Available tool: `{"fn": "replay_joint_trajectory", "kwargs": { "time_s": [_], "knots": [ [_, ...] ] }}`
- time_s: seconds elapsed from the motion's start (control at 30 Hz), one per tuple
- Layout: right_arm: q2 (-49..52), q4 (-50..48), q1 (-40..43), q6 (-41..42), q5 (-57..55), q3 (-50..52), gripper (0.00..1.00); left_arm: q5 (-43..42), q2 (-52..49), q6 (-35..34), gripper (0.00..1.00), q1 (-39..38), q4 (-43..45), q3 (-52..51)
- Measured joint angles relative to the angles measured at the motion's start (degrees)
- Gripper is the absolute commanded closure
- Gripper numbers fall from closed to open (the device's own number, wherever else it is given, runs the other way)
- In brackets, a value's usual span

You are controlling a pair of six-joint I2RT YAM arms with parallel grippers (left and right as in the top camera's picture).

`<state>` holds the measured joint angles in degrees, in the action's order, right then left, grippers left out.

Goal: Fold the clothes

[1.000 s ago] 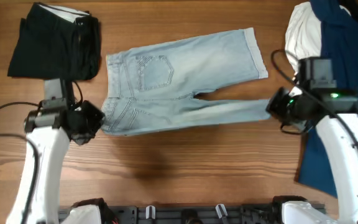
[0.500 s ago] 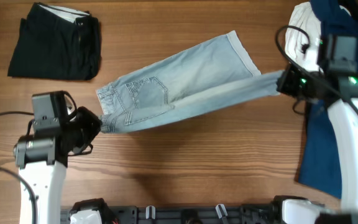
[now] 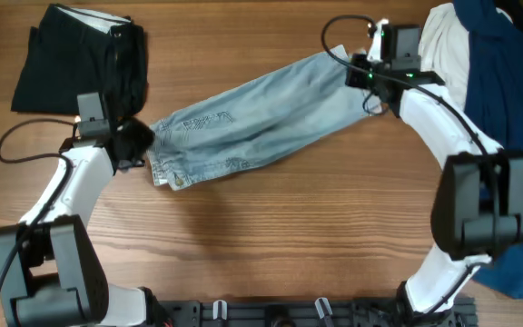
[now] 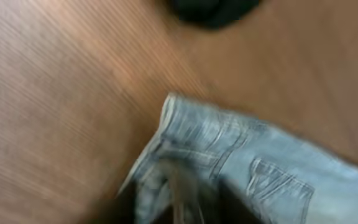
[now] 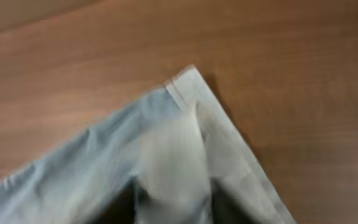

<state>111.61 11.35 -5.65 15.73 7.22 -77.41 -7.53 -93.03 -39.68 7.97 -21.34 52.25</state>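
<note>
The pale blue denim shorts [image 3: 252, 118] lie folded lengthwise, running diagonally from lower left to upper right across the table. My left gripper [image 3: 140, 143] is opening at the waistband end [image 4: 185, 155], which shows blurred in the left wrist view. My right gripper [image 3: 363, 74] is opening at the hemmed leg end [image 5: 185, 124] at the upper right. A folded black garment [image 3: 80, 59] lies at the far left. A white garment [image 3: 448, 45] and a dark-blue garment [image 3: 507, 100] lie at the right.
The wooden table [image 3: 271, 236] stretches in front of the shorts. A dark rail [image 3: 280, 313] runs along the near edge. Black cables loop from both arms.
Both grippers have carried the near half of the shorts away from me and over the far half. The shorts now lie doubled lengthwise. Both arms have stretched toward the far side.
</note>
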Motion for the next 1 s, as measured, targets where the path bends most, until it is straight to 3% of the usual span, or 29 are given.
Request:
{"fn": "replay_joint_trajectory", "kwargs": {
  "time_s": [0.2,0.3,0.43,0.53,0.6,0.63,0.77,1.0],
  "knots": [
    [2.5,-6.8,-1.1,-0.3,-0.4,-0.1,0.01,0.8,-0.1,0.0,0.01,0.3,10.4,0.1],
    [2.2,-2.6,-1.1,-1.5,-0.2,-0.1,0.01,0.6,0.0,0.0,0.01,0.3,9.2,0.1],
    [-1.1,6.4,-1.0,-6.6,-0.9,-0.3,0.04,-0.7,2.3,3.0,0.00,0.3,1.1,0.2],
    [-1.2,11.6,-0.9,-10.8,-0.7,-0.4,0.40,-1.6,3.0,6.1,0.01,-0.4,-7.2,0.5],
    [-0.4,11.8,-1.0,-11.8,-0.3,-0.4,0.84,-1.8,3.1,7.3,0.01,-1.7,-8.0,0.5],
    [0.7,12.3,-1.0,-12.3,-0.2,-0.4,0.95,-1.8,3.1,7.7,0.01,-2.3,-8.0,0.5],
    [4.7,16.6,-0.9,-10.8,-0.5,-0.4,0.96,-1.7,3.1,8.6,0.01,-2.8,-8.1,0.5],
    [4.8,31.1,-0.1,5.3,-3.0,0.3,0.96,-1.8,3.1,12.4,0.00,-2.8,-14.4,0.5]
  ]
}}
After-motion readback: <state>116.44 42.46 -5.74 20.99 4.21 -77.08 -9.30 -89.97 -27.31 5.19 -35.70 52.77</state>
